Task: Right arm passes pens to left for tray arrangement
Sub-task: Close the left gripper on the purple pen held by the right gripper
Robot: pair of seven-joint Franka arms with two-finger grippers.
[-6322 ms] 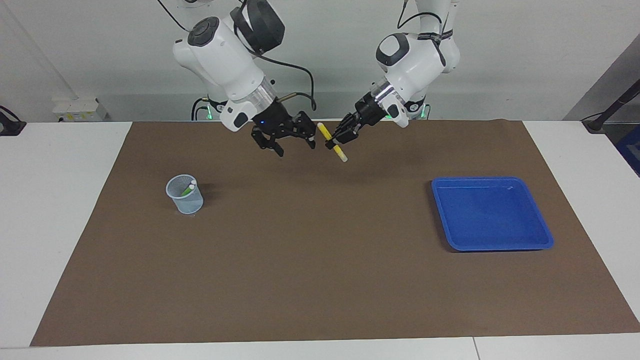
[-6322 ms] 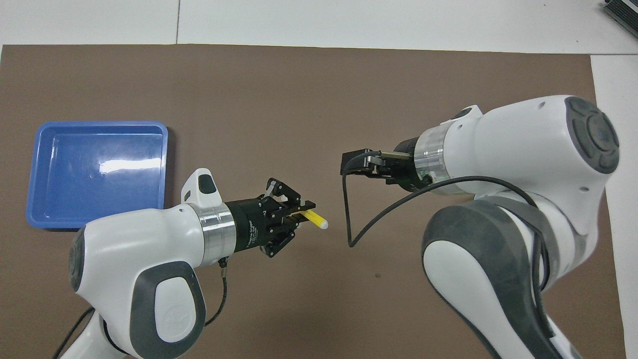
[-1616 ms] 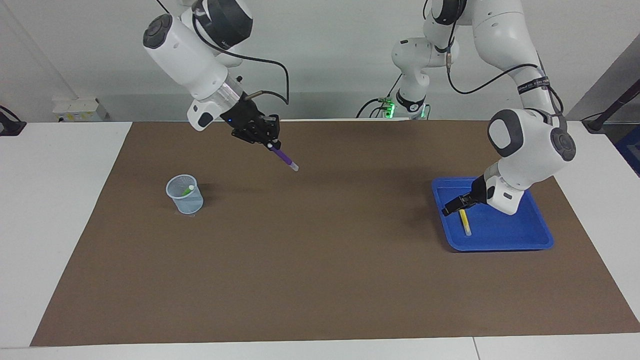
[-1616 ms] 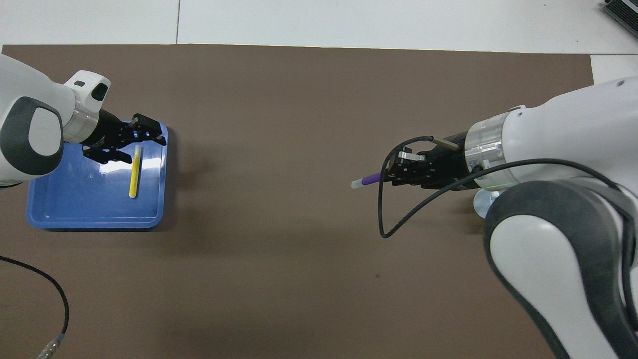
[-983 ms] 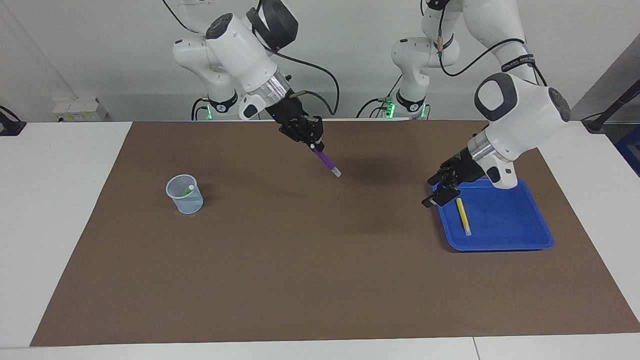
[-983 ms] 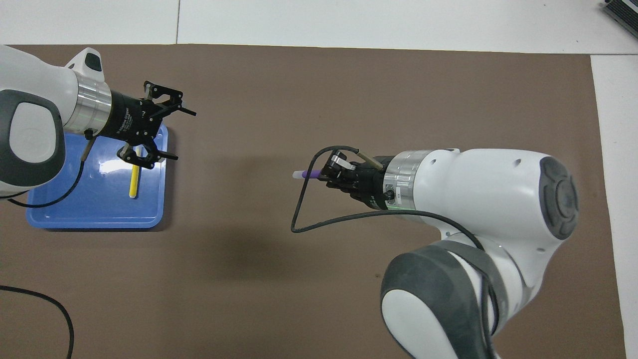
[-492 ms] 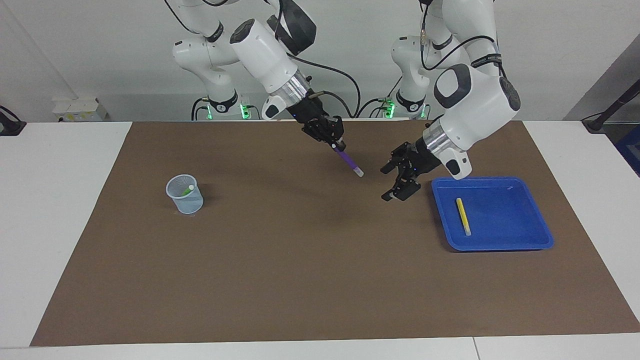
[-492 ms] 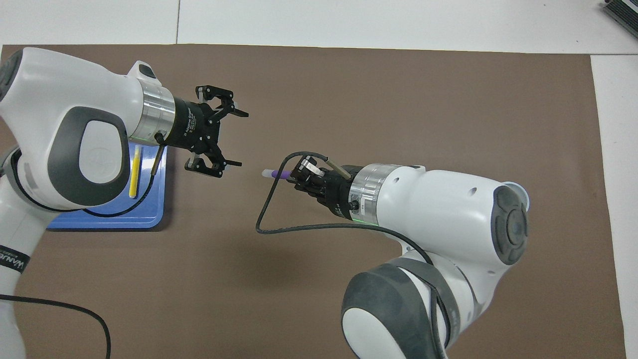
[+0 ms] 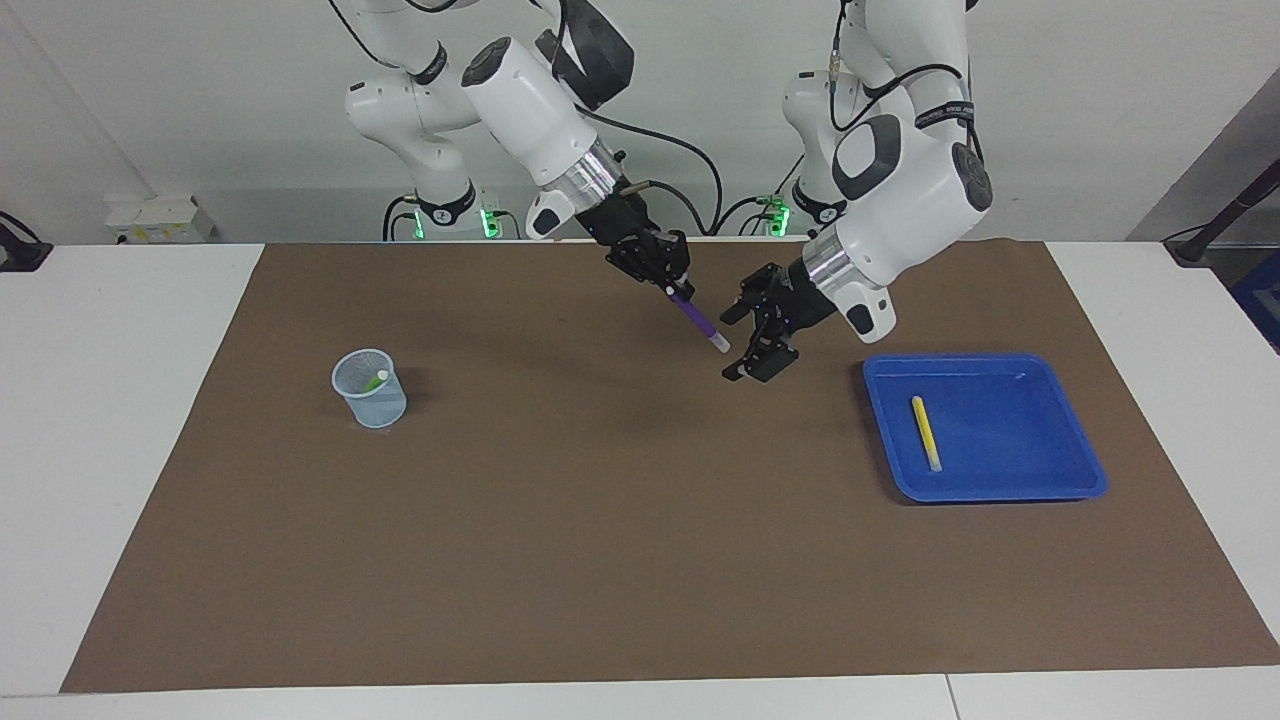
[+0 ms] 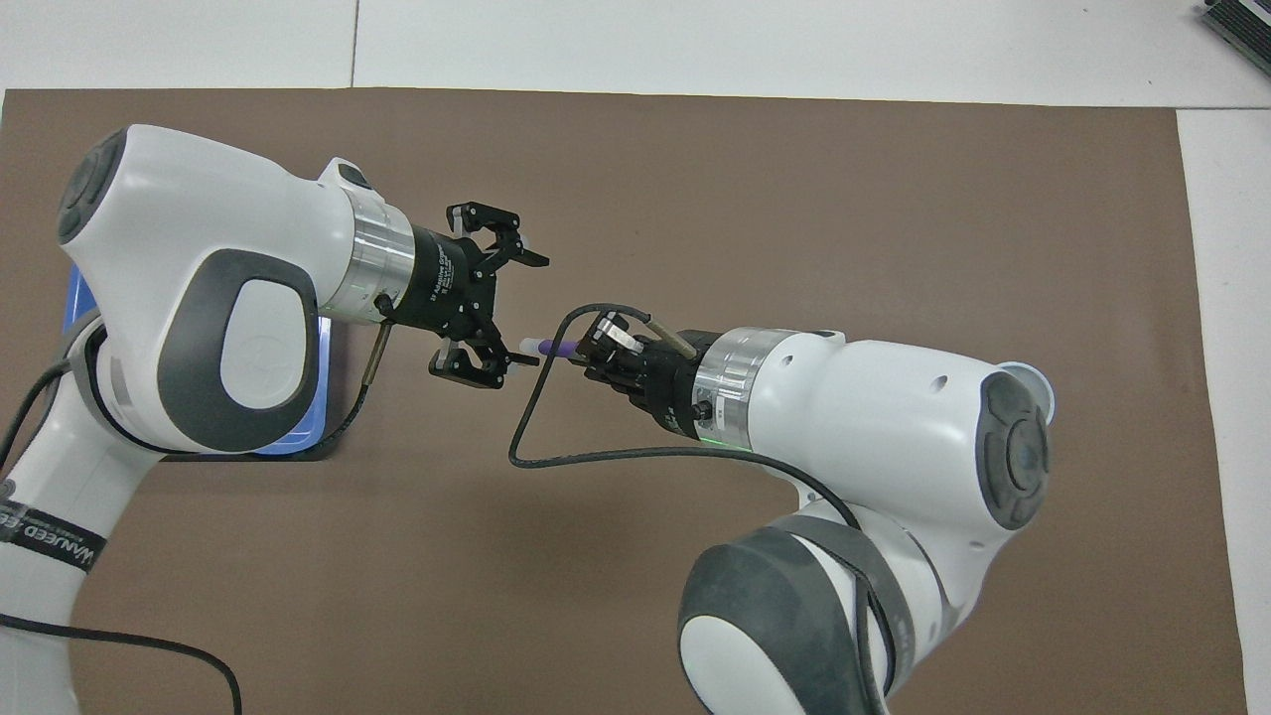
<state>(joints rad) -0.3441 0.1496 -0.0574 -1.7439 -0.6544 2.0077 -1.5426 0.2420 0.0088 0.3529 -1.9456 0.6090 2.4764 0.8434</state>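
Right gripper (image 9: 668, 283): raised over the brown mat (image 9: 600, 560) at mid-table, fingers clamped on the upper end of the purple pen (image 9: 697, 320). The pen slants downward, its pale tip pointing toward the left gripper.

Left gripper (image 9: 745, 345): also in the air over the mat, between the purple pen and the tray, fingers spread wide with nothing between them. In the overhead view the pen's pale tip (image 10: 528, 347) sits just beside one of the left gripper's fingers (image 10: 479, 365); whether they touch cannot be told.

Tray (image 9: 1060, 480): blue, flat on the mat toward the left arm's end of the table. In the overhead view it is mostly covered by the left arm.

Yellow pen (image 9: 925, 432): lies flat inside the tray, close to the rim that faces mid-table, roughly parallel to that rim.

Mesh cup (image 9: 370, 392): pale, upright on the mat toward the right arm's end of the table, well apart from both grippers.

Green pen (image 9: 375, 381): stands leaning inside the mesh cup, pale end up.
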